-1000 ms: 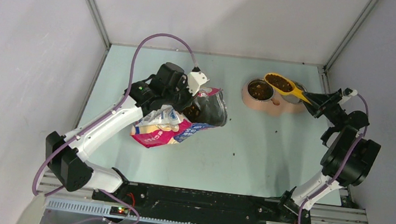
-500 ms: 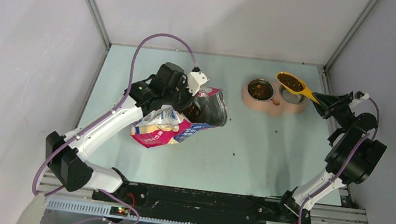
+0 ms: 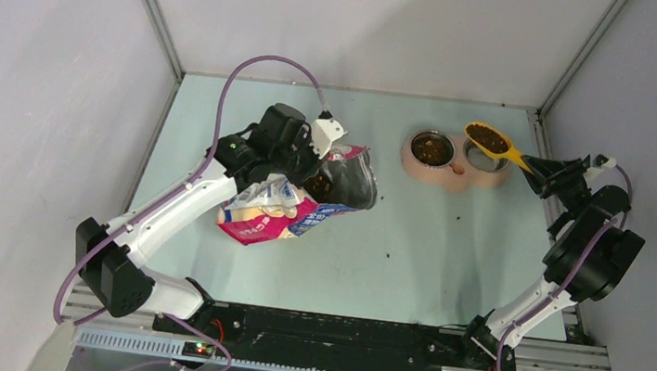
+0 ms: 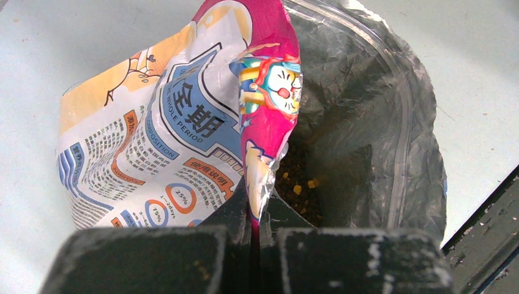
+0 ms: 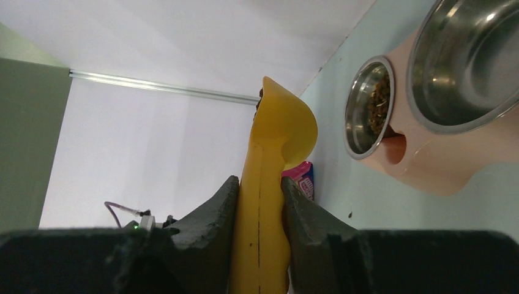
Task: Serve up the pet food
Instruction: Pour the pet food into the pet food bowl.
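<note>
Change: over the last second the right pincer (image 3: 543, 171) has carried the yellow scoop (image 3: 513, 156) away from the gap between the two bowls. The scoop head now hangs over the bowl nearer that pincer.
Meaning: judged from this, the load is lined up for the unfilled side. Tipping is the step not yet done.
Right pincer: clamped on the scoop's handle, one finger on each flat side. The scoop head juts out ahead of the fingertips, level and still loaded.
Left pincer (image 4: 254, 211): unmoved, pinched together on the torn rim of the bag (image 4: 153, 135), holding its mouth open.
Pet food, in scoop (image 3: 489, 139): a dark brown heap just beyond the right pincer's tips.
Pet food, served: it fills the steel bowl (image 5: 369, 109) farther from the right pincer. The closer bowl (image 5: 471, 61) shows bare metal.
Pet food, in bag: a loose pile deep in the foil lining, just ahead of the left pincer.
Look: small dry pellets, mostly dark with a few paler bits.
Strays: a few pellets lie on the table (image 3: 391, 258) between the bag and the pink feeder (image 3: 453, 175).
</note>
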`<state>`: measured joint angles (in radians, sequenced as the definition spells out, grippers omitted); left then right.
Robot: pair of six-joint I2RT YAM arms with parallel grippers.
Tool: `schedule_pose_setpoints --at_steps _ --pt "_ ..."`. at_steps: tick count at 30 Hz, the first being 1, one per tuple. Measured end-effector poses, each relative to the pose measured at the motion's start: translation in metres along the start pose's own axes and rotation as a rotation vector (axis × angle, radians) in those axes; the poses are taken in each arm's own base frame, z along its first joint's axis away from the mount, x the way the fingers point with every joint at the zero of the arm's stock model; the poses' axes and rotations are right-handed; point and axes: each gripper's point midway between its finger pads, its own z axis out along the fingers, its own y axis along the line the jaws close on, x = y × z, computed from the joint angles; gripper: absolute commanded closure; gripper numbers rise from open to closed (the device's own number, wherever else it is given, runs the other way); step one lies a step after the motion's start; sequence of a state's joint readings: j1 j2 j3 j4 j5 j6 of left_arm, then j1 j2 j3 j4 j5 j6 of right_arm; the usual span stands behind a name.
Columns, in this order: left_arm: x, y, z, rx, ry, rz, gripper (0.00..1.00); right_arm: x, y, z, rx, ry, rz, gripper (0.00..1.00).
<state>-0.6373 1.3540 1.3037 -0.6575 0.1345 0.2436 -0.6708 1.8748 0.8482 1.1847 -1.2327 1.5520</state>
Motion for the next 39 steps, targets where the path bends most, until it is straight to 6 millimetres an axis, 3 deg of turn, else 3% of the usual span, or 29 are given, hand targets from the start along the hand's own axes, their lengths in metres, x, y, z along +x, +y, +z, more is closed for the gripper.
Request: schedule_pose_setpoints --at_steps 23,39 --pt "0.000 0.000 0.000 0.000 0.000 0.000 1.00 -0.028 -0.053 0.003 0.076 -0.040 -0.089 1.00" --pt "0.000 0.000 0.000 0.000 0.000 0.000 1.00 -0.041 -0.078 0.003 0.141 -0.076 -0.130 1.00"
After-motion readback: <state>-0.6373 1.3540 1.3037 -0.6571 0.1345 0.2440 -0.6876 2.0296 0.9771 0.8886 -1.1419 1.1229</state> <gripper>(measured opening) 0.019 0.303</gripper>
